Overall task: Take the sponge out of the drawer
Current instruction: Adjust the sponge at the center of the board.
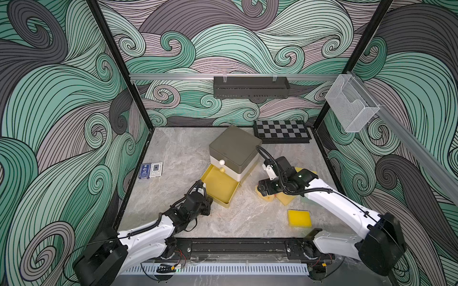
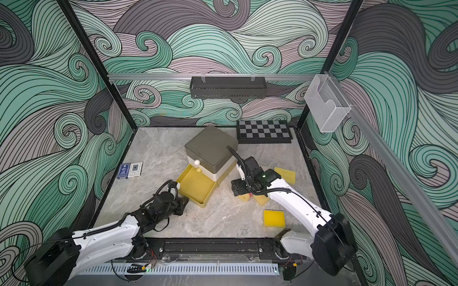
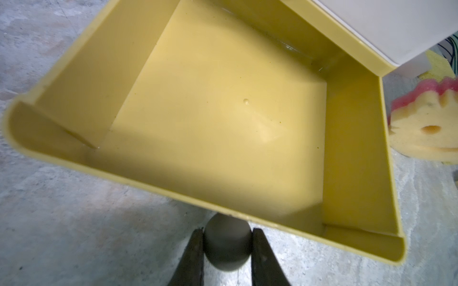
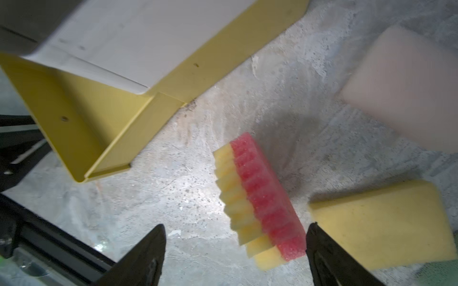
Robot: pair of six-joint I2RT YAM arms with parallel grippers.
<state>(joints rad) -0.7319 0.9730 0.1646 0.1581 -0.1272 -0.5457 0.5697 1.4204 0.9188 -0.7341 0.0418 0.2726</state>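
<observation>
The yellow bottom drawer [image 1: 218,185] [image 3: 223,111] of the small cabinet [image 1: 234,146] stands pulled out, and nothing lies in it. My left gripper [image 3: 226,231] [image 1: 208,201] is shut on the drawer's round grey knob [image 3: 226,247]. A red and yellow ridged sponge [image 4: 260,198] [image 3: 426,118] [image 1: 266,196] lies on the table just right of the drawer. My right gripper [image 4: 236,225] [image 1: 262,189] is open over it, with one end of the sponge between the fingers, close to one of them.
A yellow sponge [image 1: 299,218] lies near the front right. Further yellow pieces [image 1: 285,198] [image 4: 384,222] lie under and beside the right arm. A chessboard [image 1: 281,131] lies at the back right, and two card boxes [image 1: 150,170] at the left.
</observation>
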